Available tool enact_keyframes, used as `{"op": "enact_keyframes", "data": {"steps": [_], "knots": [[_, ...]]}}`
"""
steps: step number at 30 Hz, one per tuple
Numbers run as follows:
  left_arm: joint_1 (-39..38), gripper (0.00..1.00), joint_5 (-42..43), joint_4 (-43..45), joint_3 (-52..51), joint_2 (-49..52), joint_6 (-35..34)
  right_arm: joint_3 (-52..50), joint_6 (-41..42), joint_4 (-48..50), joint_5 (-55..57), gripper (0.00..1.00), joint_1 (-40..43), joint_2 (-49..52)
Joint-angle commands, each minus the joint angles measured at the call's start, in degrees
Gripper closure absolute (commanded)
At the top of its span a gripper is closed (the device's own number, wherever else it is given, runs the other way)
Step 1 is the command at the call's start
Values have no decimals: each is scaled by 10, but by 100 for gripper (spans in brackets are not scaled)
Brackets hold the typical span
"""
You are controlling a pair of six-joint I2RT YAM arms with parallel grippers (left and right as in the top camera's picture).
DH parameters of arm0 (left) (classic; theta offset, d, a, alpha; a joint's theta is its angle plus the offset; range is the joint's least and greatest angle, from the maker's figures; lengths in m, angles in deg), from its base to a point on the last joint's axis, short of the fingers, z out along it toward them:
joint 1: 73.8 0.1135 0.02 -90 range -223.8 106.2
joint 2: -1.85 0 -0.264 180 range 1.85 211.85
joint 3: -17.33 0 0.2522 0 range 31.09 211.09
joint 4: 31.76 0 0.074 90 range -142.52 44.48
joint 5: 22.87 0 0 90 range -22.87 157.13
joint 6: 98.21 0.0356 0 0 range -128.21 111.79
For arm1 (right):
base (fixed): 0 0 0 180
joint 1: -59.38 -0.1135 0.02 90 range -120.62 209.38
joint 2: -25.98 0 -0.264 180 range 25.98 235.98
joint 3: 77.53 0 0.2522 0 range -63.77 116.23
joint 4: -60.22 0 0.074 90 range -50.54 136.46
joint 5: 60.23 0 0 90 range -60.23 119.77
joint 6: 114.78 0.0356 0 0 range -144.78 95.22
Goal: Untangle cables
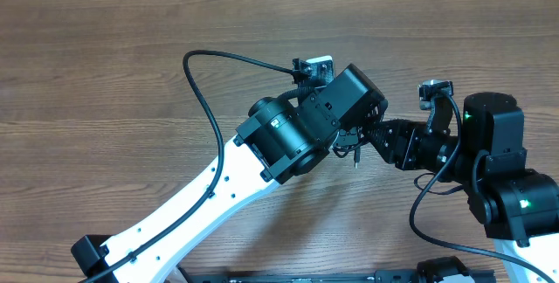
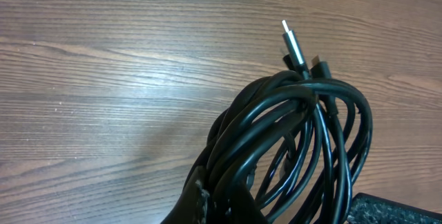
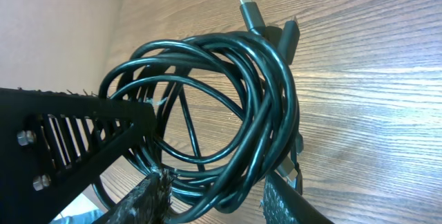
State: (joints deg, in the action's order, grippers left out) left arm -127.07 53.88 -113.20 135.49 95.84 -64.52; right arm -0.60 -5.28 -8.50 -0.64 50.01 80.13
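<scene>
Pale wood-grain worktop (image 1: 105, 73) fills every view, bare apart from the two arms that meet right of centre. The cables (image 2: 297, 134) hang there as one tight black coil, apparently lifted off the wood, with a silver-tipped plug (image 2: 293, 44) and a second dark plug (image 2: 321, 68) poking out of the top. The right fingers (image 3: 148, 200) flank the bottom of the coil and look clenched on several strands at once. One of the left fingers (image 3: 124, 117) reaches into the loops from the side, but the loops hide its tip, so I cannot tell whether that side is gripping or loose. The main risk, as I judge it, is that pulling the arms apart with so many strands pinched together would cinch the loops into a knot instead of freeing one cord. A finger threaded through the coil could also snag on the way out and drag the whole bundle with it. The plugs sit where a sliding loop might catch. With both wrists this close, a wide swing could knock one arm into the other.
</scene>
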Motion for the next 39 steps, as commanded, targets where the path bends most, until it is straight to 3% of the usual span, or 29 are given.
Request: {"op": "enact_keyframes", "data": {"steps": [1, 12, 25, 39], "knots": [[-4, 96, -17, 3, 8, -3, 15, 10, 2, 1, 10, 58, 0, -6], [-4, 96, 9, 6, 8, -3, 80, 10, 2, 3, 8, 58, 0, -6], [-4, 96, 48, 27, 8, -3, 96, 10, 2, 3, 8, 58, 0, -5], [-3, 96, 32, 19, 8, -3, 89, 10, 2, -11, 37, 58, 0, -5]]}}
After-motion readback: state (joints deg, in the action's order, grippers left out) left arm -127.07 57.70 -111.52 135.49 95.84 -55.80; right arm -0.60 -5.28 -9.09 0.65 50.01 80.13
